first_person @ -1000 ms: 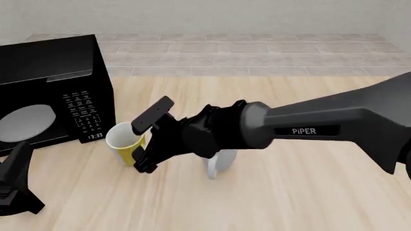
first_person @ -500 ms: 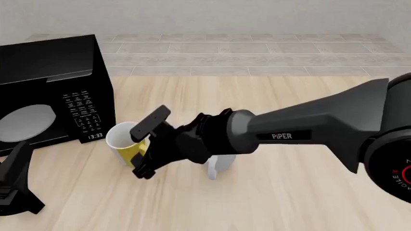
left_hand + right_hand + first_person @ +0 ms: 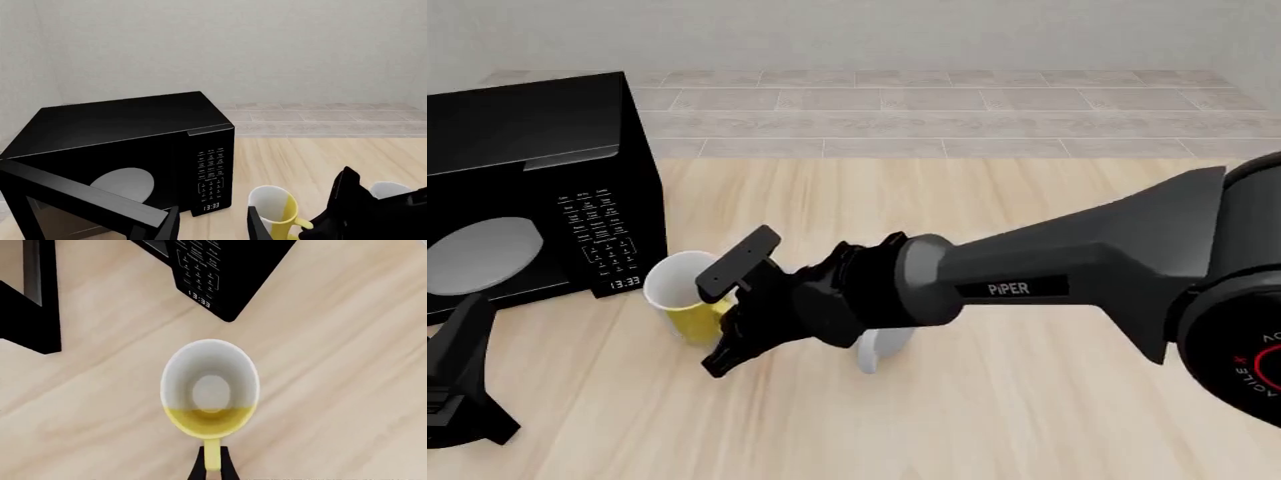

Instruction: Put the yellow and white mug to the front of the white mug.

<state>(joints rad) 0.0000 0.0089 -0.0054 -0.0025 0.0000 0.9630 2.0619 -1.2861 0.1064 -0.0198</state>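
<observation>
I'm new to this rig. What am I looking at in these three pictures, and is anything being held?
These are simulator renders of two robot arms at a wooden table. One picture comes from a fixed camera behind the arms; the other two come from cameras behind each hand. On the table stand a black microwave, a yellow and white mug and a white mug. The right hand pinches the yellow mug's handle. The left hand waits open, holding nothing.

The right arm (image 3: pixel 1014 280) hides most of the white mug (image 3: pixel 878 345); the microwave (image 3: pixel 521 190) is cut off.
</observation>
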